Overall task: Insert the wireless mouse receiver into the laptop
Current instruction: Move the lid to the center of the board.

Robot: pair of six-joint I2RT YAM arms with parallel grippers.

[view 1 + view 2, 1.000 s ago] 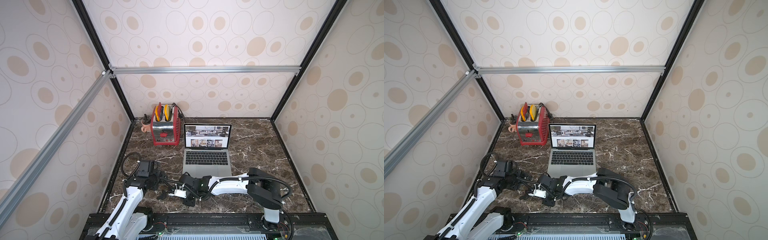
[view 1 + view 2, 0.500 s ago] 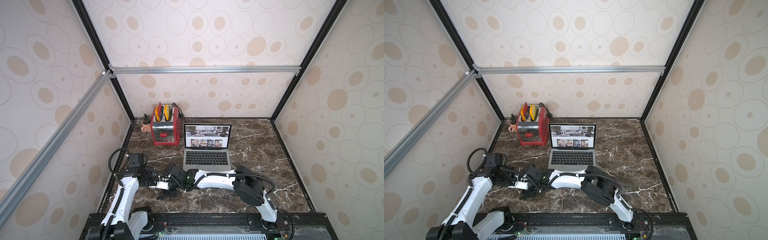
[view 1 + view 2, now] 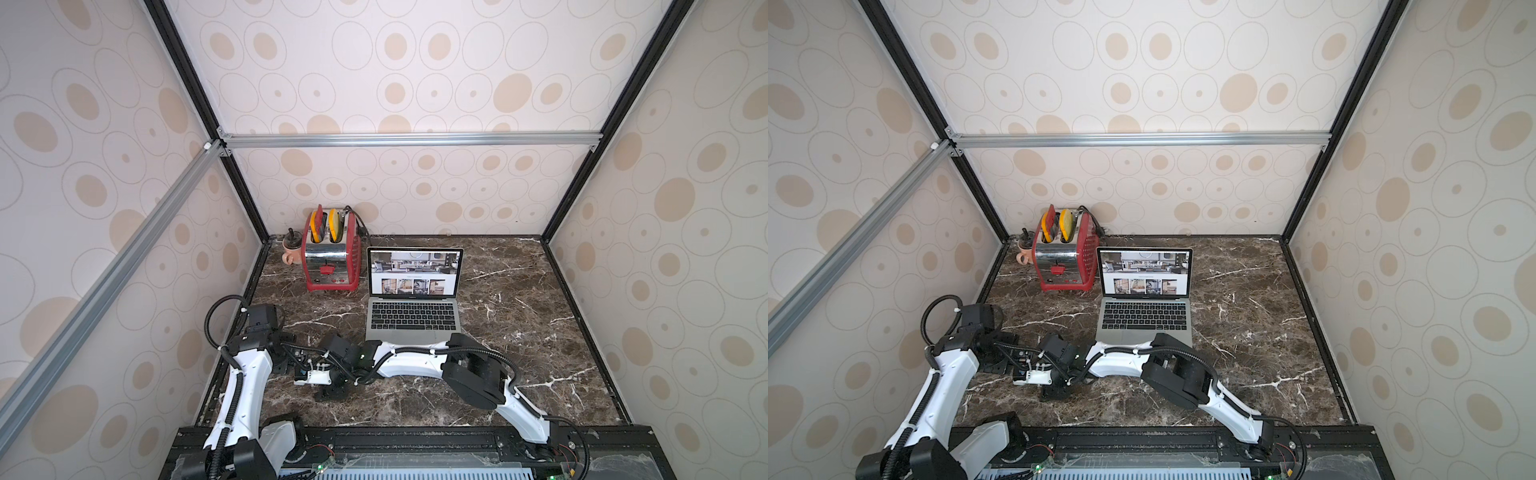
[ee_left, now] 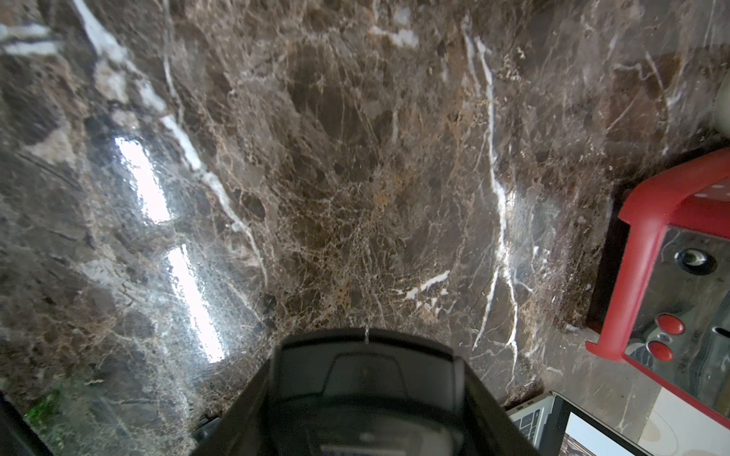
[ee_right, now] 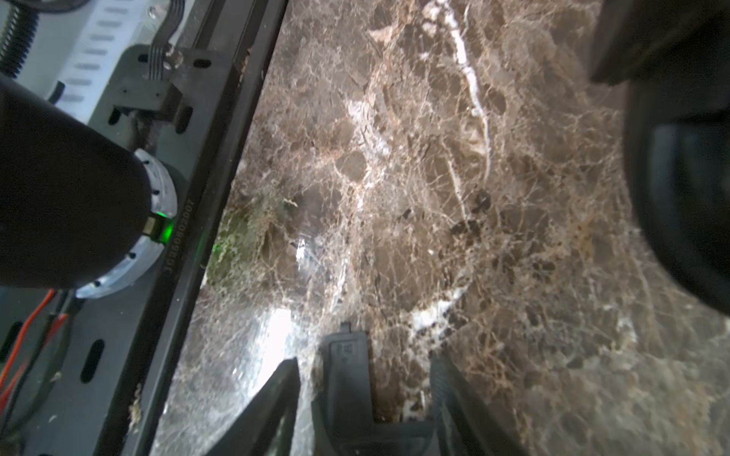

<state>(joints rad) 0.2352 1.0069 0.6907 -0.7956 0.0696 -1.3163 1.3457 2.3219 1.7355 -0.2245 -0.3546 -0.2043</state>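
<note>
Centre the parted right gripper [image 5: 365, 361] on the black receiver-like piece [image 5: 347, 367] before clamping; left gripper [image 4: 365, 343] about half open.

The laptop [image 3: 413, 309] sits open mid-table [image 3: 523, 345], screen toward the front. The toaster [image 3: 330, 259] stands just behind it to the left, and a mug [image 3: 291, 254] sits beside the toaster in the back-left corner.

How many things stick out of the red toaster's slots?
2 in the red toaster: a red-and-yellow piece in the slot nearer the mug, a yellow piece in the slot nearer the laptop. The slots' insides are hidden.
</note>
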